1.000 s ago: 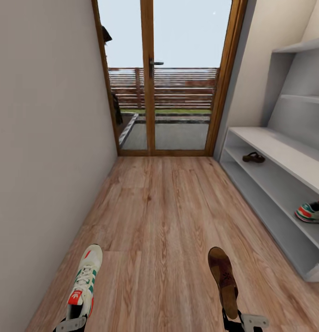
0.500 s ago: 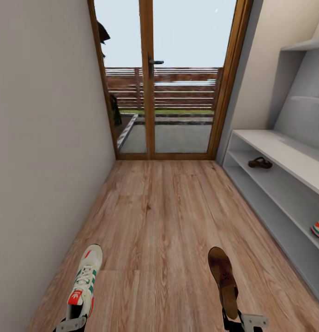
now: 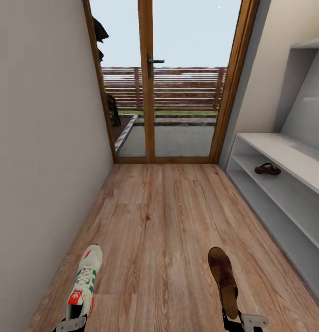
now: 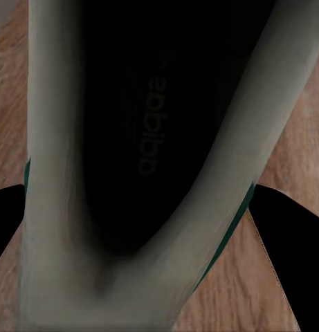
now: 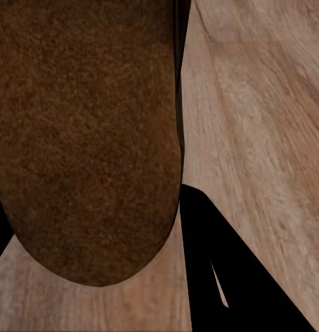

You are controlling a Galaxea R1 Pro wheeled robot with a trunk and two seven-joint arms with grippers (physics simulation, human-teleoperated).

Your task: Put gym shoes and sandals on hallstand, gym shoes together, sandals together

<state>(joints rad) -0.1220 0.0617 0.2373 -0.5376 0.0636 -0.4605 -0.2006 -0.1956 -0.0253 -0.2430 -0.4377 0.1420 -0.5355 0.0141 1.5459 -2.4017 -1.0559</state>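
**Both arms carry footwear down the corridor toward the glass door**

Head view: the left gripper (image 3: 70,324) sits at the near left edge, clamped on the heel of a gym shoe (image 3: 86,279), which points away from the robot with its toe toward the far end, above the corridor floor (image 3: 164,216). The right gripper (image 3: 244,321) at the near right edge holds a brown sandal (image 3: 224,280) by its heel, toe also pointing far. The floor runs ahead between a plain wall (image 3: 39,138) on the left and the hallstand (image 3: 288,157) on the right. On the hallstand's lower tier, toward the far end, lies a second sandal (image 3: 267,169). A wood-framed glass door (image 3: 171,83) closes off the far end, with a slatted fence (image 3: 177,87) outside.

Left wrist view: the gym shoe (image 4: 152,173) is seen from very close, its dark inside and pale collar rim between the two dark fingers (image 4: 287,238), which press against its sides. Wood floor (image 4: 297,138) shows past it.

Right wrist view: the sandal's (image 5: 86,131) rough brown surface looms close, with a dark finger (image 5: 228,277) beside it and floor planks (image 5: 263,124) beyond. How tightly the fingers pinch cannot be told here.
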